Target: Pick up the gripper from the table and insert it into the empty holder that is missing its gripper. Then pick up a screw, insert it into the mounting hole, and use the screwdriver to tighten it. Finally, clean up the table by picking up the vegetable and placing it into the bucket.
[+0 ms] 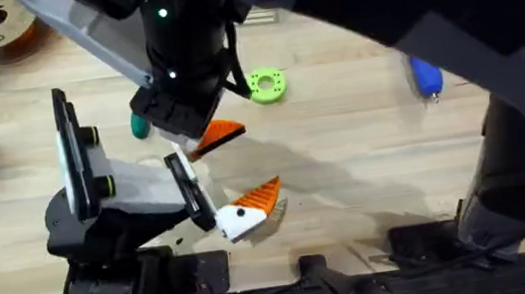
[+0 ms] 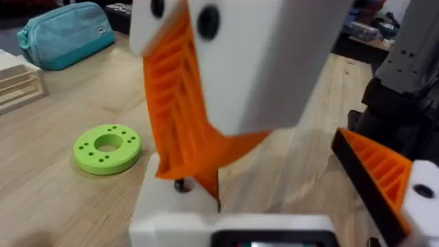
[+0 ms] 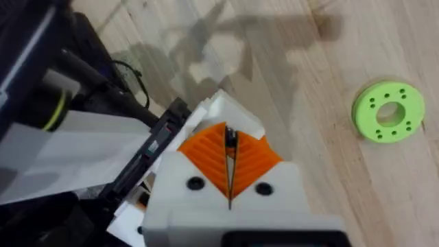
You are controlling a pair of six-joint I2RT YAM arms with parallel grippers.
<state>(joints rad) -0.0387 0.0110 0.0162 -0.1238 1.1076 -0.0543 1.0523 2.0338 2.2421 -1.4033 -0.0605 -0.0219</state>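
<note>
The right gripper (image 3: pixel 228 168) had its orange fingers (image 3: pixel 206 154) pressed together over the white holder (image 3: pixel 230 110), a thin dark sliver caught between them. The left gripper (image 2: pixel 288 185) stood parted, one finger (image 2: pixel 381 171) off to the side. A green disc (image 1: pixel 267 85) lay beyond on the counter (image 1: pixel 364 155); the screwdriver (image 1: pixel 426 77) lay well apart

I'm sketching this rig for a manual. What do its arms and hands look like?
The left hand and right hand are white blocky plastic with orange ribbed pads. The left arm has a white link, black joints and a yellow-green ring; the right arm is black with a green light.
</note>
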